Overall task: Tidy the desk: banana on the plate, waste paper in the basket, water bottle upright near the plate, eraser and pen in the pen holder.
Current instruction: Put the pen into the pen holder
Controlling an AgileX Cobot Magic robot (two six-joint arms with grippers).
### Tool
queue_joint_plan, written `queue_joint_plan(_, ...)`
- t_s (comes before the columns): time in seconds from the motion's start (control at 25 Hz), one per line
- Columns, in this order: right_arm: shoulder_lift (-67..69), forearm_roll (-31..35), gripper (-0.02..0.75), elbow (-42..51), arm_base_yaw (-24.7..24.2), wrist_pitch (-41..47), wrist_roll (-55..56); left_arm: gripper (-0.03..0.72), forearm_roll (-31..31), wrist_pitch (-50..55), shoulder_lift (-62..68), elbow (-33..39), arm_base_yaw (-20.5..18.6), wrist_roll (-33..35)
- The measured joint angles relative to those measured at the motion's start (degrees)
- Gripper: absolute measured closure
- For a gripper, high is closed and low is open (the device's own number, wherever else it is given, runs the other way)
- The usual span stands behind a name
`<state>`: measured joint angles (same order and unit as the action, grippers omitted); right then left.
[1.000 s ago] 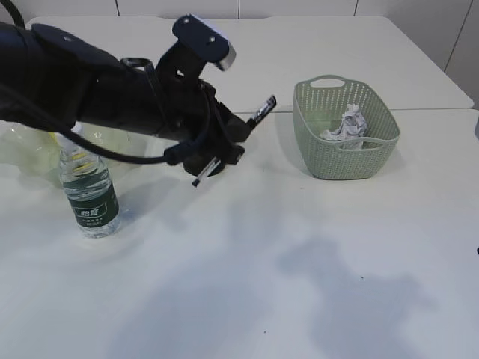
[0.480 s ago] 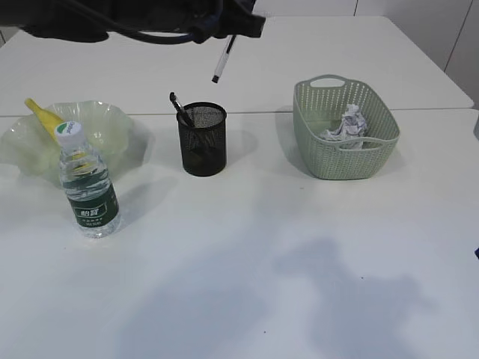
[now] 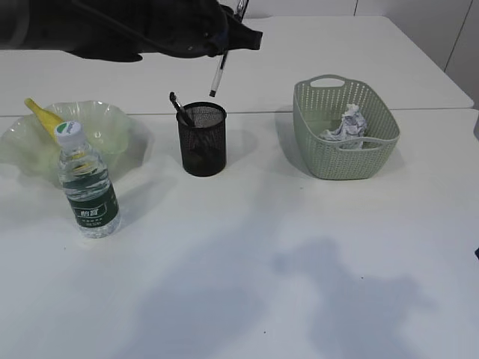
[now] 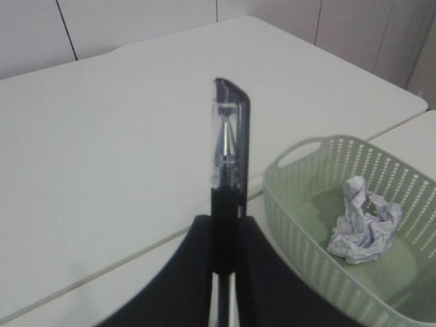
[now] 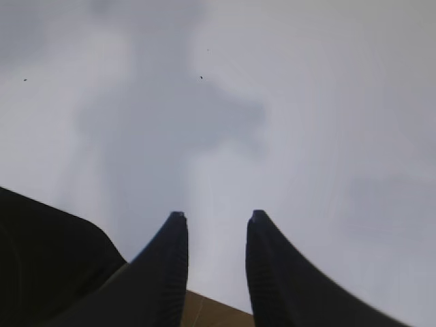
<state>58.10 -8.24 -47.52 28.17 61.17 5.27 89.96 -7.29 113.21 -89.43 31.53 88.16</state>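
Observation:
My left gripper [image 3: 227,36] hangs at the top of the exterior view, shut on a pen [image 3: 218,75] that points almost straight down above the black mesh pen holder [image 3: 202,140]. In the left wrist view the pen [image 4: 228,150] stands up between the shut fingers of my left gripper [image 4: 226,231]. A dark pen-like item [image 3: 177,104] leans in the holder. The banana [image 3: 41,116] lies on the pale green plate [image 3: 112,123]. The water bottle [image 3: 88,183] stands upright in front of the plate. Waste paper [image 3: 346,123] lies in the green basket [image 3: 344,161]. The eraser is out of view. My right gripper [image 5: 216,218] is open above bare table.
The basket [image 4: 300,197] with the crumpled paper [image 4: 361,221] also shows at the right of the left wrist view. A seam between two white tables [image 3: 419,111] runs behind the objects. The right arm is outside the exterior view.
The left arm has risen from in front of the pen holder to the top of the view, uncovering the holder and plate. The pen has swung from slanted to nearly vertical above the holder.

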Motion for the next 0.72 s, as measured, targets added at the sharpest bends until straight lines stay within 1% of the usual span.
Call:
queue_joint_plan(0.16, 0.00, 0.00, 0.517, 0.00, 0.00, 0.00, 0.00, 0.653, 0.21, -0.38, 1.60, -0.08, -1.39, -0.43)
queue_joint_plan(0.44, 0.00, 0.00, 0.517, 0.00, 0.00, -0.12, 0.00, 0.653, 0.21, -0.20, 4.48, -0.36, -4.75, -3.21)
queue_joint_plan(0.72, 0.00, 0.00, 0.517, 0.00, 0.00, -0.12, 0.00, 0.653, 0.21, 1.65, 7.91, -4.34, -5.20, -3.71)
